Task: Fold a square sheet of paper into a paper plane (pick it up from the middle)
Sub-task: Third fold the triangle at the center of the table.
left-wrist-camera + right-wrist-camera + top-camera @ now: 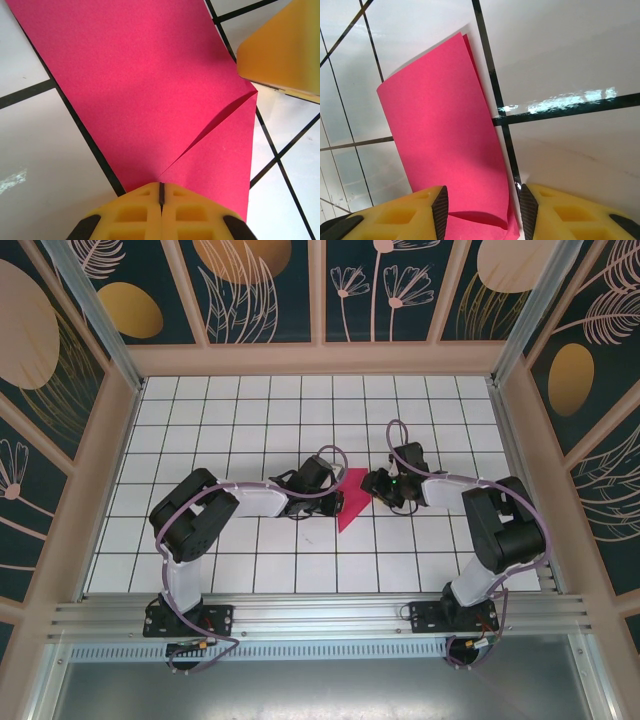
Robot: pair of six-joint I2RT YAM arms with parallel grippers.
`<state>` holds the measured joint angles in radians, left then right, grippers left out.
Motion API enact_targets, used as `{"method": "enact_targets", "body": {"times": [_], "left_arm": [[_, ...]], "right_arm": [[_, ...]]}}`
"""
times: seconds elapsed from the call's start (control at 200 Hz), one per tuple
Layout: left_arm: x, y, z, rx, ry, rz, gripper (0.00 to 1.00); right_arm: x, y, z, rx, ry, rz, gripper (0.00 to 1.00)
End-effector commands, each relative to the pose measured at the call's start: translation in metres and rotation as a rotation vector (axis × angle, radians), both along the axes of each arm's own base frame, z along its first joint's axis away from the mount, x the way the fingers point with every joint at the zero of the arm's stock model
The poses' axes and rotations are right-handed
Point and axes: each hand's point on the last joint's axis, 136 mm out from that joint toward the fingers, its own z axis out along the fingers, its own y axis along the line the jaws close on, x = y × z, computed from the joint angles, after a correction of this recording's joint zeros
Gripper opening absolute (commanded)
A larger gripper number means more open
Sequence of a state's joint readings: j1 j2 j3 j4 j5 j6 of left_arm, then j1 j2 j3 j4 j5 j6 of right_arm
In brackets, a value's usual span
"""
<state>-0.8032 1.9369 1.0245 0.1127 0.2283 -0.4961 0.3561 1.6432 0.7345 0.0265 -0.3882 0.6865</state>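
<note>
Pink square sheet of paper (351, 504), right gripper (482, 201) astride, grid table (300, 410)

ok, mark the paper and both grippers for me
paper (352, 502), top view, middle of the pink sheet.
left gripper (161, 192), left wrist view, seam between its shut jaws.
right gripper (482, 200), right wrist view, gap between its jaws, over the paper.

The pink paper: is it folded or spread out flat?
Folded. The left wrist view shows a flap lying over the pink paper along a diagonal edge; the right wrist view shows two layers at its top.
</note>
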Motion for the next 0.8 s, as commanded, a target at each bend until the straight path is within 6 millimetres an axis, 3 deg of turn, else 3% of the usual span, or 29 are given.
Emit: {"method": "enact_targets", "body": {"times": [0.0, 0.796], "left_arm": [[-0.014, 0.015, -0.022, 0.06, 0.072, 0.005, 0.0], [-0.014, 0.018, -0.024, 0.071, 0.072, 0.006, 0.0]], "right_arm": [[0.003, 0.01, 0.006, 0.038, -0.023, 0.033, 0.43], [0.005, 0.009, 0.017, -0.035, -0.04, 0.049, 0.38]]}}
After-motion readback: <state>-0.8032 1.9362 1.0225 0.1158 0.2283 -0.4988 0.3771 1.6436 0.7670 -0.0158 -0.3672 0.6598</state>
